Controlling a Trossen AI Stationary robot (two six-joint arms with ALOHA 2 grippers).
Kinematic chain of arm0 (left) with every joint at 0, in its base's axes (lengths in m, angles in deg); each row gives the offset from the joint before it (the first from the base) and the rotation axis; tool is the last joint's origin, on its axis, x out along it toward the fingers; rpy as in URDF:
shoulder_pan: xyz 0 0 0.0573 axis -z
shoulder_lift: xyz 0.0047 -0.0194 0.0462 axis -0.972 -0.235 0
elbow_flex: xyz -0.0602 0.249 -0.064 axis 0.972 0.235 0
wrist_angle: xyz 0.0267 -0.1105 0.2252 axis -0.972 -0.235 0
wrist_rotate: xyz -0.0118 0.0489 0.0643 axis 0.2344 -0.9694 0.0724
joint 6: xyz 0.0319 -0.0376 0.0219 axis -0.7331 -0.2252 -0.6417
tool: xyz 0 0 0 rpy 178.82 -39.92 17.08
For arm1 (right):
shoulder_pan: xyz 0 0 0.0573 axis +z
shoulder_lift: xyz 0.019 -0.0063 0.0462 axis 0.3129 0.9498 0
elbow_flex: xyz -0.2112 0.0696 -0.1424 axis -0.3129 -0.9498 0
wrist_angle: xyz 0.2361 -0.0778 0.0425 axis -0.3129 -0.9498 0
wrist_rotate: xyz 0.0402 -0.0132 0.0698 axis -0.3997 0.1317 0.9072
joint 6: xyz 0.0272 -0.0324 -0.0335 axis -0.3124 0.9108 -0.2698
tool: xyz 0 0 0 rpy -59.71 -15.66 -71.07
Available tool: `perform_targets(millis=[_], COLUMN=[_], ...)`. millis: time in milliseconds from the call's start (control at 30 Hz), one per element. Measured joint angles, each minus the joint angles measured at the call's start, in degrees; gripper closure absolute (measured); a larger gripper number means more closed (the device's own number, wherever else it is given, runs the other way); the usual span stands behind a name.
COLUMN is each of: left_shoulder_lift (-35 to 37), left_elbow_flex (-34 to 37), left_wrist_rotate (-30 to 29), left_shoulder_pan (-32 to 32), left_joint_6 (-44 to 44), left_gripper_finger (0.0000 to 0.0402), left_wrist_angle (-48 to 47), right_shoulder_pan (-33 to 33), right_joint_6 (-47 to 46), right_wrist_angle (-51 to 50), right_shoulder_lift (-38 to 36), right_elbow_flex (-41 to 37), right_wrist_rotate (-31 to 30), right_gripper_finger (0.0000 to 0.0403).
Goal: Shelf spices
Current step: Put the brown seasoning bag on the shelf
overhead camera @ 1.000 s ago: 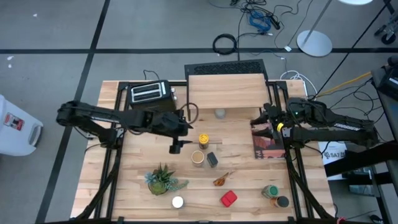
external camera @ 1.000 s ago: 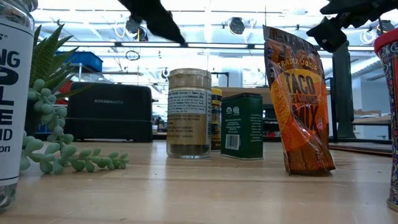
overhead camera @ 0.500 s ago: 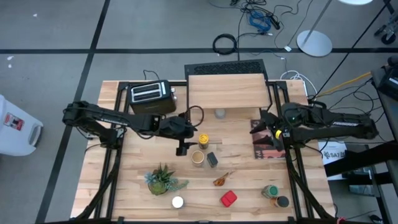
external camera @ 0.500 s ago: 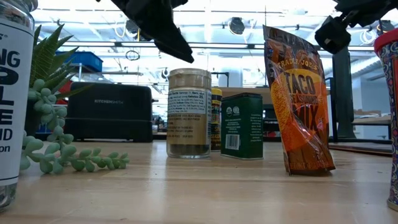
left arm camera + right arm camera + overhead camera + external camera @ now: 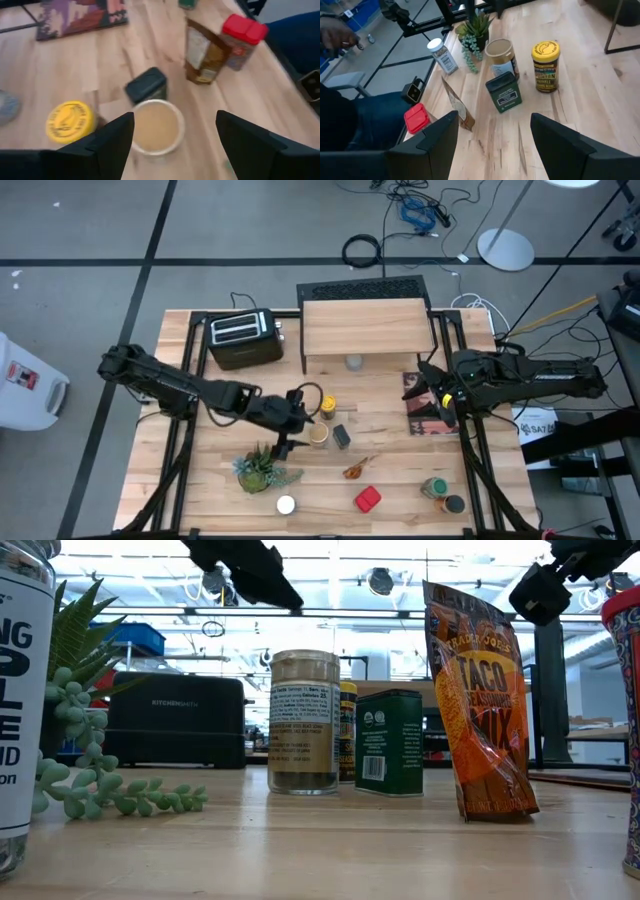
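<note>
The setting is a workshop with a grey floor; a wooden table (image 5: 400, 470) carries the work.

Left gripper (image 5: 172, 137): fingers spread, nothing between them, poised directly above the tan-lidded jar (image 5: 318, 433). Right gripper (image 5: 492, 137): fingers apart, empty, held above the table's right side beside a printed packet (image 5: 428, 410) lying flat.

Step in hand, as judged: approach for picking up the tan-lidded jar. The next move calls for a straight descent so the fingers straddle the jar without knocking its close neighbours, then a grip and a lift to the shelf (image 5: 365, 328).

Taking the tan-lidded jar as reference: the yellow-lidded jar (image 5: 326, 403) stands just behind it toward the shelf; the dark square tin (image 5: 342, 436) stands just beside it on the right; the potted plant (image 5: 261, 468) is near on the left front; the toaster (image 5: 243, 335) stands well behind, left of the shelf.

The jar is upright, round, clear-walled, labelled, with brownish contents. The shelf top is bare; one small grey-lidded jar (image 5: 353, 363) sits on the table at its front edge.
</note>
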Motion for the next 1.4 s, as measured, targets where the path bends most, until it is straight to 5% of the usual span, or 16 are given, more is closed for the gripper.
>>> perform_targets(millis=[467, 900, 1400], left_shoulder_lift=[-2.0, -13.8, -27.2], left_elbow_flex=[0.0, -5.5, -27.0], left_wrist_rotate=[-2.0, -6.2, -11.7], left_shoulder_pan=[7.6, 8.0, 8.7], left_joint_6=[4.6, 12.1, 23.5], left_gripper_finger=[0.0110, 0.0110, 0.0113], left_wrist_angle=[9.1, 17.9, -0.9], right_shoulder_pan=[0.6, 5.9, 6.4], right_joint_6=[0.0, 0.0, 0.6], right_wrist_angle=[4.5, 5.4, 5.0], right_shoulder_lift=[5.5, 8.6, 8.5], right_elbow_flex=[0.0, 0.0, 0.0], right_wrist_rotate=[0.4, 0.6, 0.4], right_gripper_finger=[0.0167, 0.0167, 0.0167])
